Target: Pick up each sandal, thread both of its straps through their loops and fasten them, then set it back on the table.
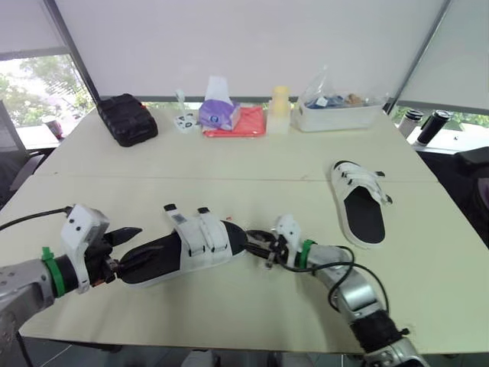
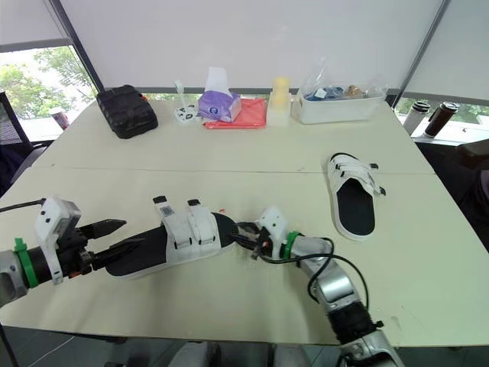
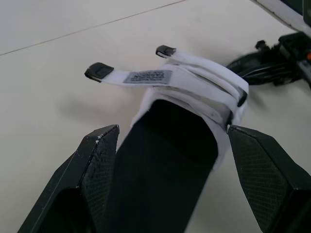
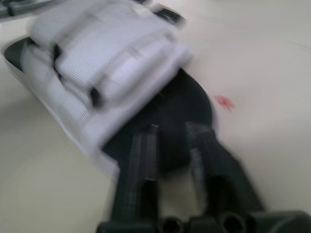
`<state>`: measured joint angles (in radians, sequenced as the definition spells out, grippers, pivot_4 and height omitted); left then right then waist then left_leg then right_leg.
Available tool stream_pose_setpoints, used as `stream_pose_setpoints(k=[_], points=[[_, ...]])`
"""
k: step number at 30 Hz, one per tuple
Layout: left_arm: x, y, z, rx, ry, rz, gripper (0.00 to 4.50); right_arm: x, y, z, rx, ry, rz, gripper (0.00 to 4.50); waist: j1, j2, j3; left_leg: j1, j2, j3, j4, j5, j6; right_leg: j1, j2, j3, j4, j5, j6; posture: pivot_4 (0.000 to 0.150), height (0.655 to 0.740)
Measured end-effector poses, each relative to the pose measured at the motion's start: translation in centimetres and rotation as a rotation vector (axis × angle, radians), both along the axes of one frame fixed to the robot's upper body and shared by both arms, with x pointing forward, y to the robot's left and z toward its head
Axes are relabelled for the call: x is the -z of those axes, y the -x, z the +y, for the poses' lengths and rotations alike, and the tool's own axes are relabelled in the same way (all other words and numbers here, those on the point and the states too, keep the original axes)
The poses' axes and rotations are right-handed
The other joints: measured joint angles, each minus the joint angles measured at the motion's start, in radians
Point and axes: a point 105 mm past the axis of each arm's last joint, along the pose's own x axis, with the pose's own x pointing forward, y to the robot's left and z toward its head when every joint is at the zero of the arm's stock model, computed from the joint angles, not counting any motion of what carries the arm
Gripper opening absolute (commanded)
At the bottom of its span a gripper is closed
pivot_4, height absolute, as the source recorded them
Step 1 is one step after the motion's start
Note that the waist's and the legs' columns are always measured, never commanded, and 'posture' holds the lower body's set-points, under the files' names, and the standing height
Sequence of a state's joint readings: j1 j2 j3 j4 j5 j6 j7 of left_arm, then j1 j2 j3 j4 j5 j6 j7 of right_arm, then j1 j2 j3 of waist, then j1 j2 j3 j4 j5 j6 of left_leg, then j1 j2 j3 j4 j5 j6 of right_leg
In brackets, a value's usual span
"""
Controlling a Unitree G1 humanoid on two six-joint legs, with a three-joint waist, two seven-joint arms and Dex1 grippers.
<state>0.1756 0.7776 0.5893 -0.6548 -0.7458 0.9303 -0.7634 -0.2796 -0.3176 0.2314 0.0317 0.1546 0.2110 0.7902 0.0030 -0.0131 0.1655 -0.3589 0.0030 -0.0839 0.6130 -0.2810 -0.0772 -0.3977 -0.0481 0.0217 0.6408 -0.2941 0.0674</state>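
A black-soled sandal (image 1: pixel 183 248) with two white straps (image 1: pixel 200 233) lies flat near the front of the table, toe pointing to the robot's right. Its two black-tipped strap ends (image 3: pixel 99 71) stick out loose on the far side. My left gripper (image 1: pixel 131 246) is open at the heel, one finger (image 3: pixel 97 155) on each side of the sole and not touching it. At the toe, my right gripper (image 4: pixel 170 128) is open by a narrow gap, with its fingers over the black toe rim. A second sandal (image 1: pixel 361 202) lies flat on the right side of the table.
Along the far edge stand a black pouch (image 1: pixel 127 118), a purple tissue pack (image 1: pixel 219 113) on a red cloth (image 1: pixel 243 124), a yellow cup (image 1: pixel 280 102) and a clear plastic box (image 1: pixel 336 113). Two dark bottles (image 1: pixel 434 126) stand beyond the table's right corner. The table's front edge (image 1: pixel 229 344) is close.
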Motion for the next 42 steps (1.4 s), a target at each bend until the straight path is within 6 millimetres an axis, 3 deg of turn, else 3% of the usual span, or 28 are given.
stream_pose_setpoints(k=[4,7,14,22,29,32,37,38,42], points=[[1.2,1.0,-0.5,-0.005,0.061,0.057,3.69,-1.0,0.0,-1.8,0.042,0.038,0.016,4.34,-0.017,-0.002,0.008,-0.003,0.002,0.0,0.0,0.0,0.0,-0.002,0.002,0.0,0.0,0.0,0.001,0.15,0.74],[1.9,1.4,-1.2,0.005,0.14,0.112,3.69,-2.7,0.2,-3.5,0.059,0.06,0.008,4.34,-0.021,-0.001,0.009,-0.013,0.002,0.0,0.002,0.0,0.0,-0.013,0.003,-0.001,0.003,0.004,0.006,0.15,0.74],[4.1,-0.4,-0.4,-0.048,0.278,0.219,3.69,-5.8,2.6,-4.2,-0.029,0.087,0.013,4.34,-0.018,-0.002,0.011,-0.014,-0.002,-0.001,0.003,0.0,0.0,-0.014,0.003,-0.003,0.005,0.004,0.006,0.15,0.74],[4.1,-1.6,-3.0,0.102,0.394,0.311,3.69,-6.5,4.5,-4.7,-0.072,0.122,0.059,4.34,-0.017,-0.005,0.013,-0.015,-0.004,-0.001,0.005,0.0,0.0,-0.013,0.003,-0.003,0.006,0.004,0.006,0.15,0.74],[3.7,-3.7,-5.2,0.171,0.494,0.307,3.69,-6.3,4.5,-5.0,-0.038,0.121,0.068,4.34,-0.018,-0.005,0.013,-0.015,-0.004,0.0,0.007,0.0,0.0,-0.013,0.003,-0.004,0.008,0.004,0.007,0.15,0.74],[3.5,-4.8,-5.9,0.184,0.531,0.303,2.83,-6.1,4.5,-5.1,-0.02,0.12,0.064,4.4,-0.017,-0.005,0.013,-0.016,-0.004,0.0,0.01,0.0,0.001,-0.012,0.003,-0.005,0.008,0.004,0.007,0.15,0.74],[3.8,-5.3,-6.8,0.207,0.556,0.321,0.29,-5.9,4.4,-5.1,-0.003,0.133,0.045,4.4,-0.017,-0.005,0.013,-0.016,-0.004,-0.001,0.014,-0.001,0.002,-0.011,0.003,-0.005,0.009,0.004,0.008,0.15,0.74],[3.8,-5.3,-7.0,0.214,0.56,0.324,0.05,-5.8,4.4,-5.1,-0.003,0.135,0.044,4.4,-0.017,-0.005,0.013,-0.016,-0.004,-0.001,0.014,-0.001,0.003,-0.011,0.003,-0.005,0.009,0.004,0.008,0.15,0.74],[3.8,-5.4,-7.5,0.212,0.554,0.33,0.05,-5.8,4.3,-5.1,0.001,0.136,0.034,4.4,-0.016,-0.005,0.013,-0.016,-0.005,-0.001,0.016,-0.001,0.003,-0.01,0.003,-0.005,0.009,0.005,0.009,0.15,0.74]])
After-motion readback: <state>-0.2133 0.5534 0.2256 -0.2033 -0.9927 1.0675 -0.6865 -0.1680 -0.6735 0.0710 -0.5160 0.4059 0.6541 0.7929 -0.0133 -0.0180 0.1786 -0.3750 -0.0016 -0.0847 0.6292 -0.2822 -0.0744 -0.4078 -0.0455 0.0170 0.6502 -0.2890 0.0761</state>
